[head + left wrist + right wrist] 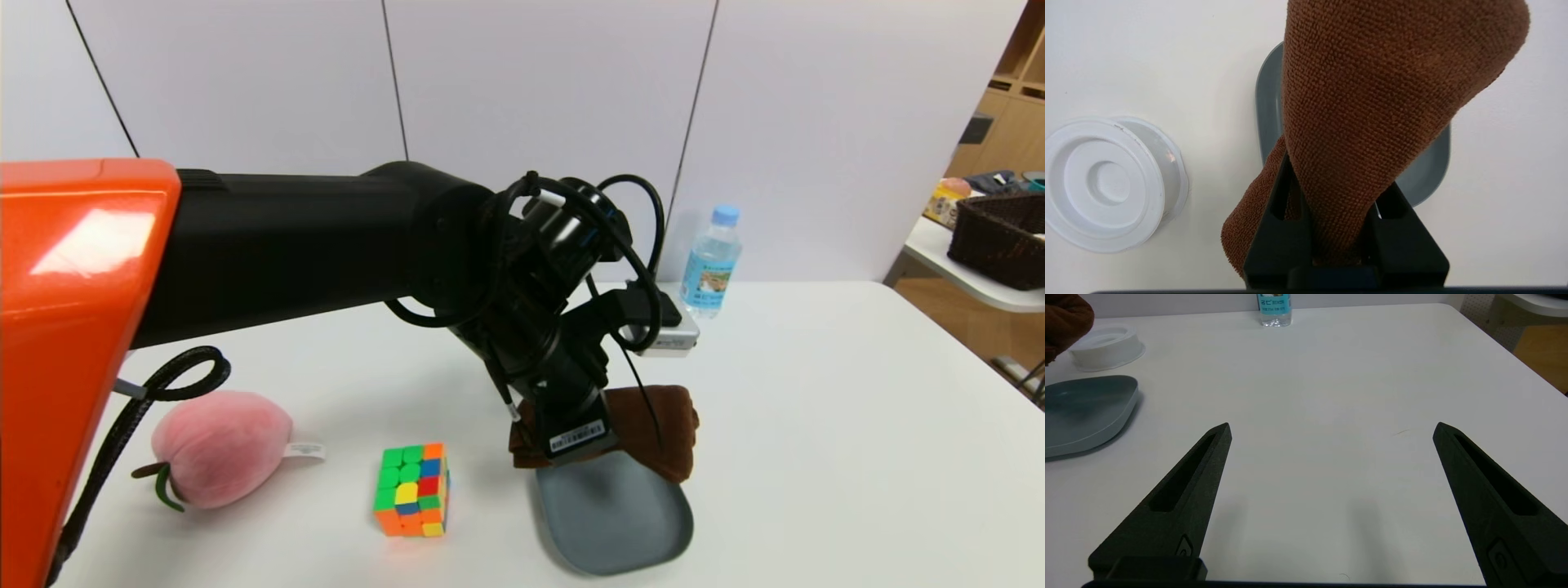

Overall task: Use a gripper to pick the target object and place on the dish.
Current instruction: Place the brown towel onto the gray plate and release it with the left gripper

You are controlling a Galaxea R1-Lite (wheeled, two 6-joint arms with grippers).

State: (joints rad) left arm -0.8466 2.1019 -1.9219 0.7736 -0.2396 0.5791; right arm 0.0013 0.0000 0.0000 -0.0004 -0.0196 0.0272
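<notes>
Left end effector (1337, 228) pinches the brown towel (1380, 102) above the blue-grey dish's (620, 523) far rim; right end effector (1331, 428) hovers spread over bare surface (1331, 375).

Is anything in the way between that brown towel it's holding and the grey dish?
Nothing visible: the left gripper holds the brown towel hanging right over the dish, whose inside looks bare.

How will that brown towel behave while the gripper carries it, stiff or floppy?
Probably floppy: the brown towel droops and bulges beyond the left gripper, pinched only at one fold. Its plush weave likely resists slipping. It may slump unevenly onto the dish when released.
</notes>
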